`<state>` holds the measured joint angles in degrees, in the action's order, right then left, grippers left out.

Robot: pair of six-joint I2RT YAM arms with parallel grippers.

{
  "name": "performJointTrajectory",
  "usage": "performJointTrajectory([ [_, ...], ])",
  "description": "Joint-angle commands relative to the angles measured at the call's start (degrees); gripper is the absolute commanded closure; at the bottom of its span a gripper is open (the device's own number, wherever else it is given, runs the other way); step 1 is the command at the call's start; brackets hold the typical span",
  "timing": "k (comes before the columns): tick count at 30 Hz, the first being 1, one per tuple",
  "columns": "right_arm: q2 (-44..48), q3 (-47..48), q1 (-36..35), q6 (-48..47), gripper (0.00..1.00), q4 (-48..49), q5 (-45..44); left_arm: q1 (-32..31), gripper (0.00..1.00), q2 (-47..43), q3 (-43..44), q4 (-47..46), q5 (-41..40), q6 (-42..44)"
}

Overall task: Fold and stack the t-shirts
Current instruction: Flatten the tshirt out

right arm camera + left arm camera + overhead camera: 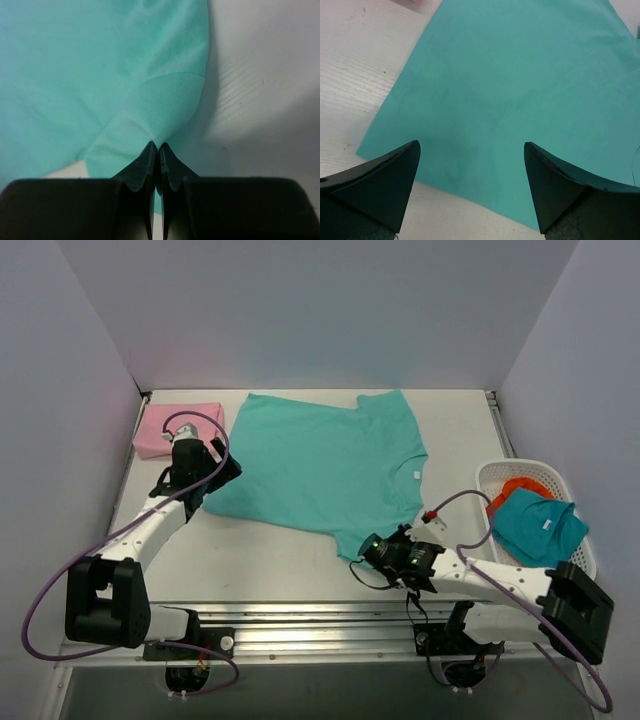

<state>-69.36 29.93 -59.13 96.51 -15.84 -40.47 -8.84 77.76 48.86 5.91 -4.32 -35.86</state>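
Observation:
A turquoise-green t-shirt [325,465] lies spread flat in the middle of the table, its small white neck label [407,472] towards the right. A folded pale pink t-shirt [178,429] sits at the back left. My left gripper [218,476] is open, its fingers [390,180] just above the green shirt's [510,95] near left edge. My right gripper [372,548] is shut on the green shirt's near sleeve corner [165,107], pinching the cloth between its fingertips [148,160].
A white basket [500,476] stands at the right edge holding a teal garment [538,525] and something orange [515,488]. Grey walls enclose the table on three sides. A metal rail runs along the near edge.

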Motion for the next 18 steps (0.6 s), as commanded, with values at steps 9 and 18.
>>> performJointTrajectory([
  [9, 12.24, -3.30, 15.00, -10.27, 1.00, -8.52, -3.31, -12.15, 0.06, -6.03, -4.82, 9.90, -6.49, -10.46],
  [18, 7.58, -4.00, 15.63, -12.31, 1.00, -4.99, -1.63, -20.94, 0.06, -13.58, -11.85, 17.18, -8.50, -13.89],
])
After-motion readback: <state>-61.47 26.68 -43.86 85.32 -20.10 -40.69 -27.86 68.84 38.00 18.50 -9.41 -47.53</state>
